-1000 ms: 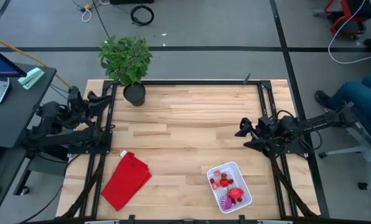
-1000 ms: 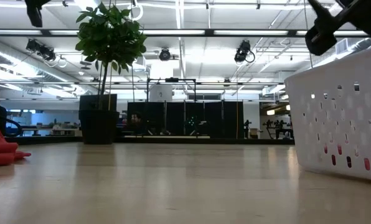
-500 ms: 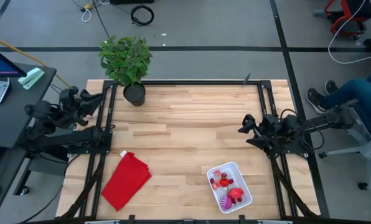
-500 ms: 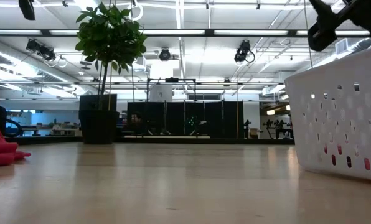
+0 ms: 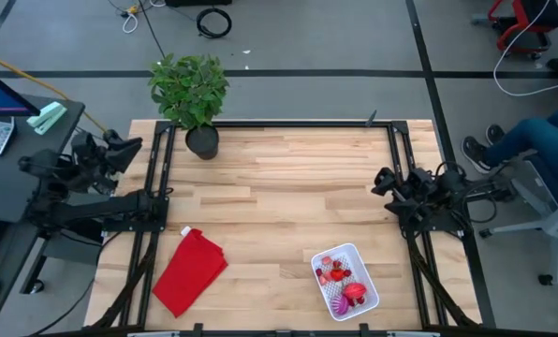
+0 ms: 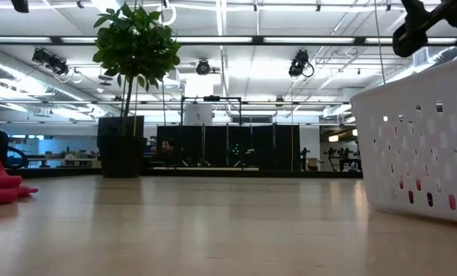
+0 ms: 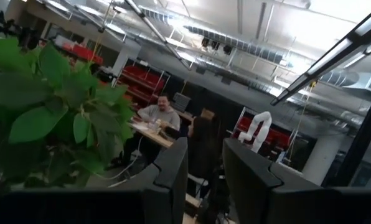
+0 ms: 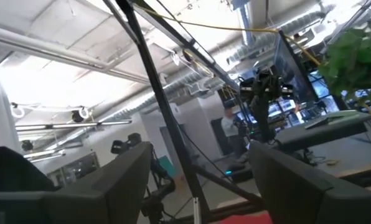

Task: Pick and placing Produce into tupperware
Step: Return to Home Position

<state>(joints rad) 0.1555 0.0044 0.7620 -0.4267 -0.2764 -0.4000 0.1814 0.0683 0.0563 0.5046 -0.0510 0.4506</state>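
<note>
White perforated basket is sitting at five o'clock on the table, holding red toy fruits. Left gripper is hovering at ten o'clock, fingers narrowly apart; right gripper at three o'clock, fingers spread.

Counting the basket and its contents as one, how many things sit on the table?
3: plant at the far left corner, red cloth at near left, basket with produce at near right. None looks hidden.

Perforated plastic tupperware, pale wooden table
</note>
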